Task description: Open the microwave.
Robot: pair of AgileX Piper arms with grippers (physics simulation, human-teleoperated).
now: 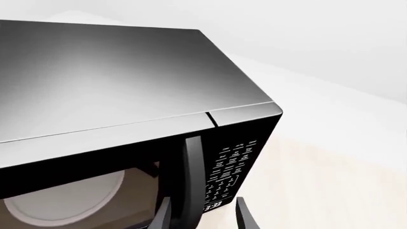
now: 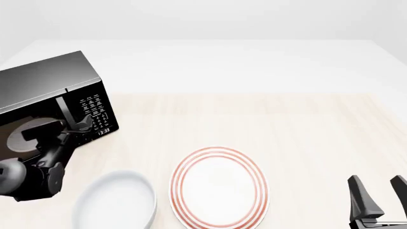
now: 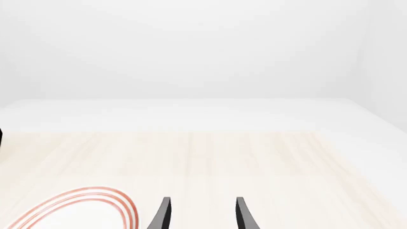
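Front view, big shiny black microwave (image 2: 47, 90) far left on pale wood table (image 2: 254, 124), left gripper (image 1: 202, 212) wide apart around its upright bar handle (image 1: 192, 181), right gripper (image 2: 376, 193) wide apart near right, holding nothing.

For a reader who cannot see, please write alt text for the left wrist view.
A glossy black microwave fills the view, its door shut. The open left pincer points at the vertical bar handle, beside the keypad; a white turntable shows through the window.

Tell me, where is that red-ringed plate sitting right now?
In the front view, the red-ringed plate lies on the wooden table near the front edge, about mid-table, just right of the white bowl and well left of the right gripper.
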